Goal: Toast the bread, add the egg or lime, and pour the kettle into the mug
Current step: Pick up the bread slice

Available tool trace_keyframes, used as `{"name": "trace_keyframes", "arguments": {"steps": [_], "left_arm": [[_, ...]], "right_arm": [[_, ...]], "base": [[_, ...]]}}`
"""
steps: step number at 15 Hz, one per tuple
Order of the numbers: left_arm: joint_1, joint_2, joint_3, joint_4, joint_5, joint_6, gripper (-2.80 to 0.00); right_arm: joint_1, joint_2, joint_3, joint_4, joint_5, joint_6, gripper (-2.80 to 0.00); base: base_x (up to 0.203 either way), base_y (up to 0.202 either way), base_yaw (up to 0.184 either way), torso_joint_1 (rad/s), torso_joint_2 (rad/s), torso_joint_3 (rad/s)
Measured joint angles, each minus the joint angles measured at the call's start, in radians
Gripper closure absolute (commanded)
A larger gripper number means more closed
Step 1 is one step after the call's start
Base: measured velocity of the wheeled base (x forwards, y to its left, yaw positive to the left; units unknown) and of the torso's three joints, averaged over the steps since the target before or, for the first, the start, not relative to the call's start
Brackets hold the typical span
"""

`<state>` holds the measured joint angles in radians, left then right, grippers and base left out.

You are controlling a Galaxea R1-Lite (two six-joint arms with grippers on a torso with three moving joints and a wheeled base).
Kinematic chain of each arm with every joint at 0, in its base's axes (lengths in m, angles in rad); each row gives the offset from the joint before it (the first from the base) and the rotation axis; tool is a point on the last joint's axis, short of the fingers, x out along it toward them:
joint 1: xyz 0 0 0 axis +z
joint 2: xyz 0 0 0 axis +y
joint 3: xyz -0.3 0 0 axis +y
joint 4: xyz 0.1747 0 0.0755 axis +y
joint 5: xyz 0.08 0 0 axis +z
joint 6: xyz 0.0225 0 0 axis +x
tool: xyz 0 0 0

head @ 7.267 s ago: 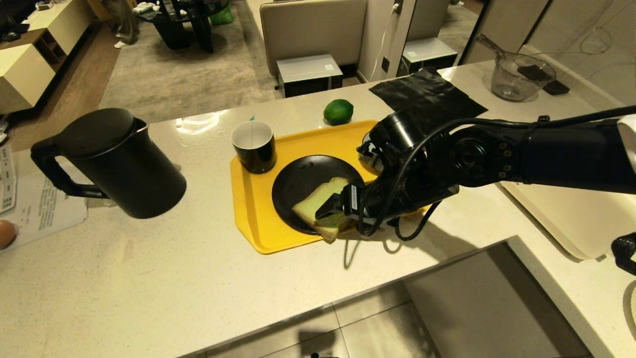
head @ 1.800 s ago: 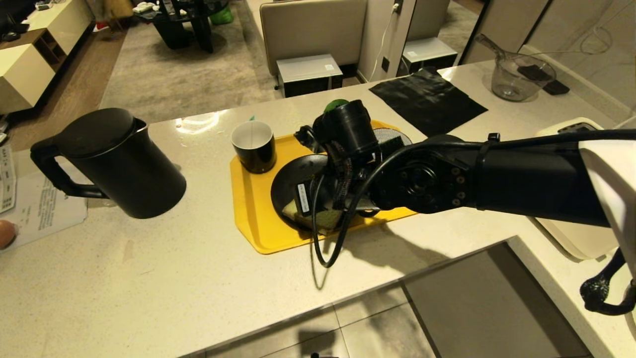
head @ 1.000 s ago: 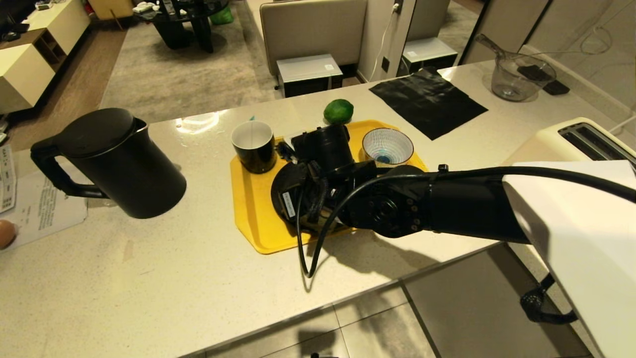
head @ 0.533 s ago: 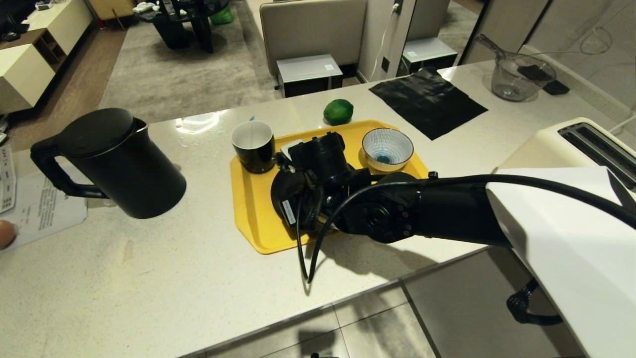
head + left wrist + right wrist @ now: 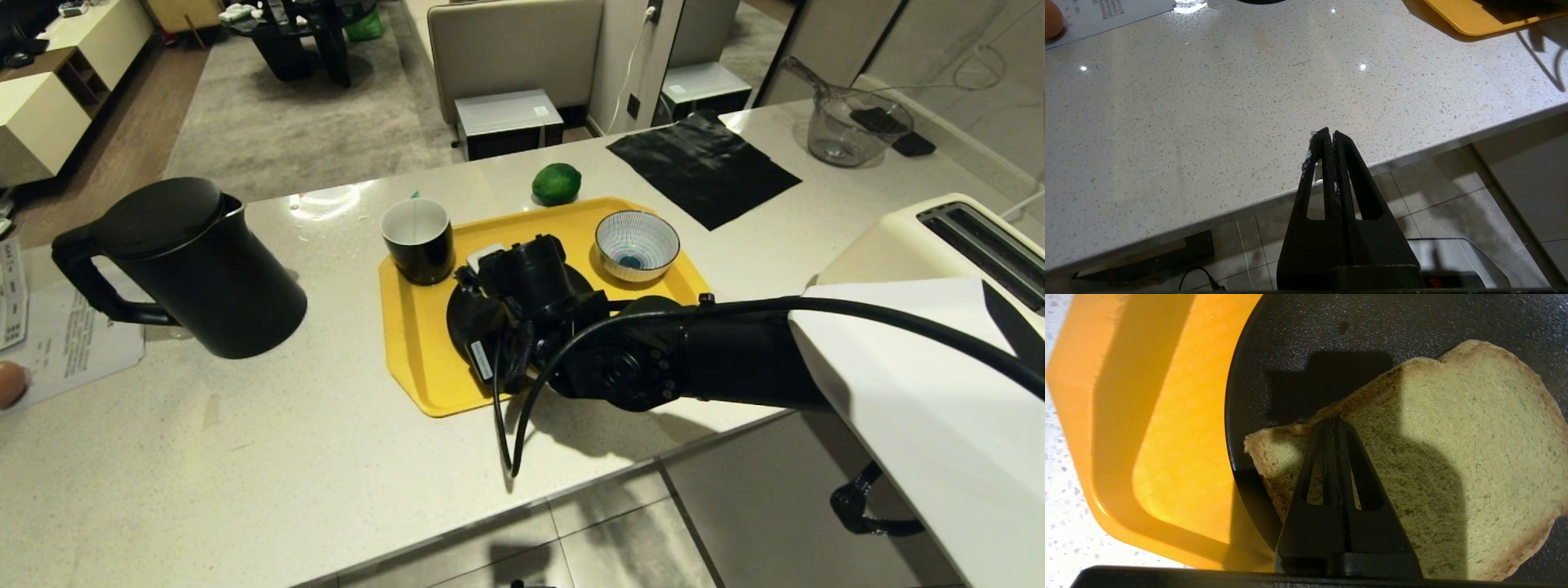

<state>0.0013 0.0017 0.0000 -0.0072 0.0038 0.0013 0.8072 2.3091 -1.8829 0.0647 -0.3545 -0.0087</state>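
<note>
Bread (image 5: pixel 1474 465) laid flat on black plate (image 5: pixel 1298 343), one corner inside plate rim toward yellow tray (image 5: pixel 1180 428) edge, right gripper (image 5: pixel 1334 424) poised above, jaws pressed together, empty, left gripper (image 5: pixel 1328 134) closed at countertop (image 5: pixel 1188 122) front edge.

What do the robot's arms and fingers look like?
The right arm is matte black, with round bolted joints, a white shell nearer the body, a loose black cable and a small white label. Both the left gripper and right gripper have black, pointed fingers with triangular cut-outs.
</note>
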Motion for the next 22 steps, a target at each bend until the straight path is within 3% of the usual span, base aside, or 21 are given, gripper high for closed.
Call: {"name": "trace_keyframes", "arguments": {"steps": [13, 22], "left_arm": [[0.000, 0.000, 0.000, 0.000, 0.000, 0.000, 0.00], [0.000, 0.000, 0.000, 0.000, 0.000, 0.000, 0.00]], "right_arm": [[-0.056, -0.103, 0.113, 0.006, -0.053, 0.007, 0.00], [0.003, -0.149, 0.125, 0.000, -0.032, 0.007, 0.00]], "base": [[0.000, 0.000, 0.000, 0.000, 0.00, 0.000], [0.000, 0.000, 0.000, 0.000, 0.00, 0.000]]}}
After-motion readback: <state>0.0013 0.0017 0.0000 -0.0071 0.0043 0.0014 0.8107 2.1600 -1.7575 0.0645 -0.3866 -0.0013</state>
